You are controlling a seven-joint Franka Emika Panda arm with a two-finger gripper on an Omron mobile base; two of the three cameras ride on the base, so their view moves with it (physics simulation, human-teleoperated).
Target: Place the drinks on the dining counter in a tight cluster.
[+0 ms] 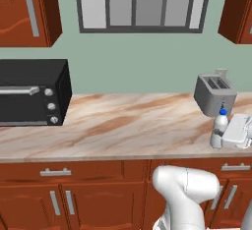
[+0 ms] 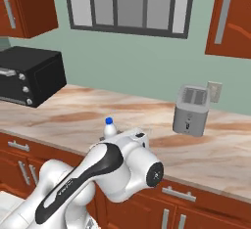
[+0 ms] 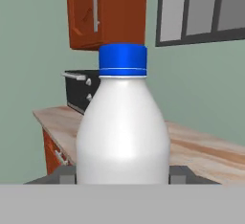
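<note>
Left base view: the white bottle (image 1: 219, 128) with blue cap is held upright in the air in front of the marbled counter; the gripper (image 1: 231, 134) meets its side. Right base view: the bottle (image 2: 109, 127) rises behind the arm. Hand view: both fingertips (image 3: 63, 174) press the bottle (image 3: 123, 132), grasping it.
</note>
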